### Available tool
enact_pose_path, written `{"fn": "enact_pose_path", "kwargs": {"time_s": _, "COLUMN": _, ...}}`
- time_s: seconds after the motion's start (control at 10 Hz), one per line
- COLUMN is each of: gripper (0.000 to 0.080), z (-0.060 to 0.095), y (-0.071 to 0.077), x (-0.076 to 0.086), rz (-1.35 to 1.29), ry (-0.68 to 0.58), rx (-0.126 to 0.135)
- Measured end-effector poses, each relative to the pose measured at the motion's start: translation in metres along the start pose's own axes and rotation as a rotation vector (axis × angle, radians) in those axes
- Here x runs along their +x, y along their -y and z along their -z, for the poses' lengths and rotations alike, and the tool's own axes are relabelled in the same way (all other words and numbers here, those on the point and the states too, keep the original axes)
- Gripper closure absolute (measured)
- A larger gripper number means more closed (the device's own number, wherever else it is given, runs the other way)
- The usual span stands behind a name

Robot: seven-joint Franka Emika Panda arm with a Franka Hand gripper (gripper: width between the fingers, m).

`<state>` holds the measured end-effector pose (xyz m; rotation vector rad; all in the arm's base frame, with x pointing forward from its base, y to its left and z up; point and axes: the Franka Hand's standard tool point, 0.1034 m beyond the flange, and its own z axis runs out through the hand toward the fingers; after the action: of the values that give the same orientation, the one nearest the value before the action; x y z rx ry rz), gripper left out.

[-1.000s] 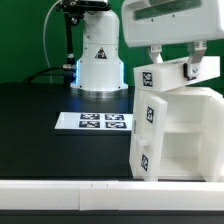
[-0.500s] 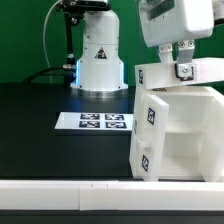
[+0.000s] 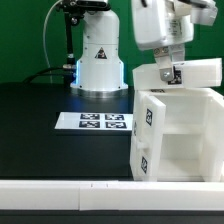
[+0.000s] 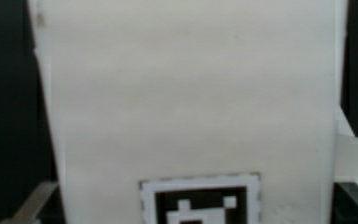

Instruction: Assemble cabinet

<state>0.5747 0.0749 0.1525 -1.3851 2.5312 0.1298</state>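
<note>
The white cabinet body [image 3: 182, 138] stands at the exterior view's right, with open shelved compartments and square tags on its side. My gripper [image 3: 172, 70] is shut on a flat white panel [image 3: 203, 72] and holds it about level, just above the body's top edge. In the wrist view the panel [image 4: 185, 90] fills the picture, with a black-and-white tag [image 4: 202, 205] near my gripper [image 4: 190, 207]. The dark fingers [image 4: 12, 205] show at both long edges of the panel.
The marker board [image 3: 93, 122] lies on the black table, to the exterior view's left of the cabinet. The white robot base [image 3: 98, 60] stands behind it. A white rail [image 3: 60, 188] runs along the table's front edge.
My hand has turned. The panel has swung round, still about level, over the cabinet body.
</note>
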Motion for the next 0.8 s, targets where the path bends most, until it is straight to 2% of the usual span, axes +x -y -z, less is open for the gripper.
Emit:
{"fn": "enact_pose_path", "kwargs": {"time_s": 0.2, "gripper": 0.0247, "z": -0.002, "y": -0.003, "x": -0.002, "rz": 0.075, "ry": 0.006, "rx": -0.007}}
{"fn": "enact_pose_path", "kwargs": {"time_s": 0.3, "gripper": 0.0049, "z": 0.001, "y": -0.007, "x": -0.003, "rz": 0.15, "ry": 0.004, "rx": -0.039}}
{"fn": "enact_pose_path", "kwargs": {"time_s": 0.4, "gripper": 0.0049, "z": 0.009, "y": -0.01, "x": -0.008, "rz": 0.208, "ry": 0.011, "rx": -0.071}}
{"fn": "enact_pose_path", "kwargs": {"time_s": 0.5, "gripper": 0.001, "z": 0.019, "y": -0.013, "x": -0.016, "rz": 0.284, "ry": 0.023, "rx": -0.104}}
{"fn": "enact_pose_path", "kwargs": {"time_s": 0.6, "gripper": 0.001, "z": 0.027, "y": -0.013, "x": -0.024, "rz": 0.407, "ry": 0.038, "rx": -0.124}}
{"fn": "enact_pose_path", "kwargs": {"time_s": 0.8, "gripper": 0.0001, "z": 0.026, "y": -0.013, "x": -0.026, "rz": 0.525, "ry": 0.045, "rx": -0.12}}
